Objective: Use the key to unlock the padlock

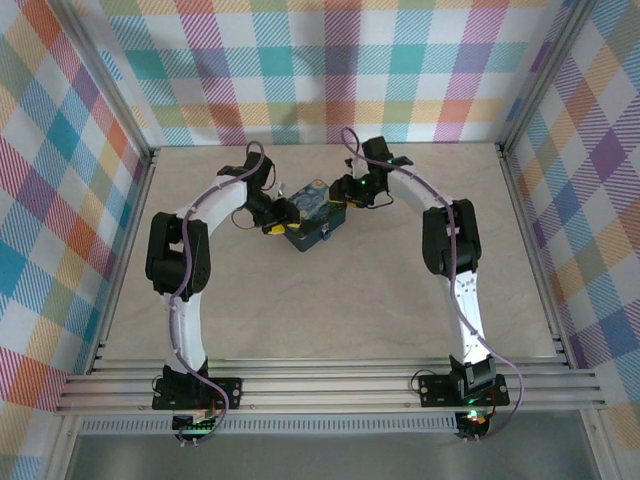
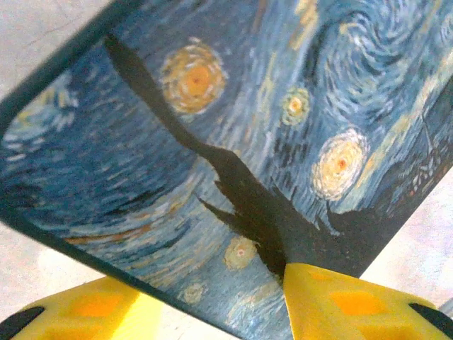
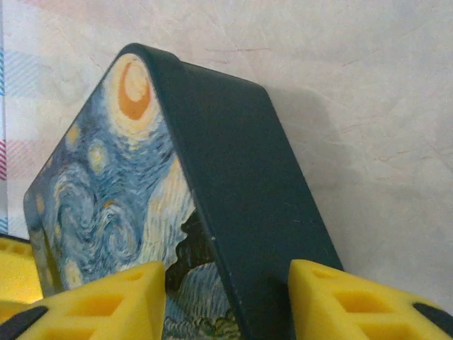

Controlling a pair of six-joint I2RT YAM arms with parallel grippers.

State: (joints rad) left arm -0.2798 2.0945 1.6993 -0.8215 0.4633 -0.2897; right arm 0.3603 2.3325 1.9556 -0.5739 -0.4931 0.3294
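Teal rounded-corner box [image 3: 241, 163] with swirly painted lid [image 2: 233, 120] sits between left gripper [image 2: 205, 290] and right gripper [image 3: 226, 273], ribbed yellow fingers [image 3: 120, 304] part-spread; clamping unclear.

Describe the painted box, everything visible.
The box is a flat rectangular case with rounded corners. It looks like tin or plastic. Its broad face carries a swirling starry-night print in blues and yellows, and its side walls are plain dark teal. It looks closed and lies mid-table, turned diagonally. The left gripper and right gripper each straddle an edge, yellow fingers apparently pressed against it.
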